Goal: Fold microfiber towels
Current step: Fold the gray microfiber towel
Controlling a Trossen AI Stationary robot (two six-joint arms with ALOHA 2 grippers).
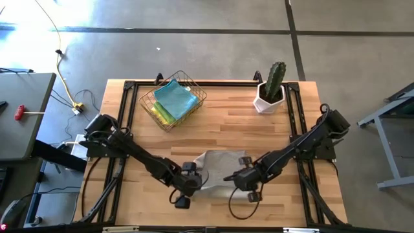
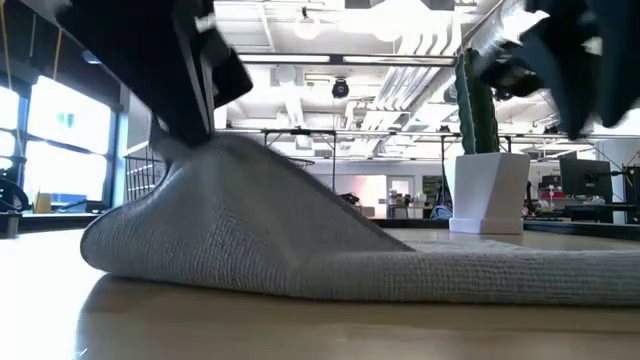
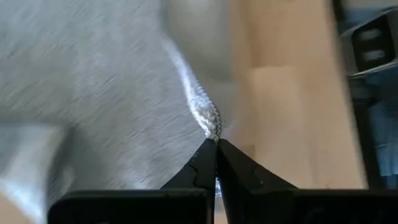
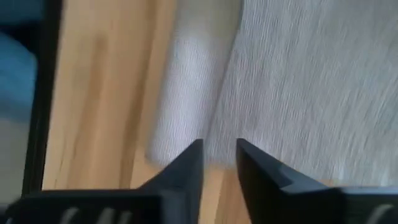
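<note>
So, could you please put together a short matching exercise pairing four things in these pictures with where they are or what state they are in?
Things:
1. grey towel
2. left gripper
3. right gripper
4. cactus

States or places:
A. in a white pot at the table's far right corner
B. jaws apart, nothing between them
C. lying on the table's near side, one edge lifted
D. jaws shut on the cloth's edge

Pairs: 1-C, 2-D, 3-B, 4-A
</note>
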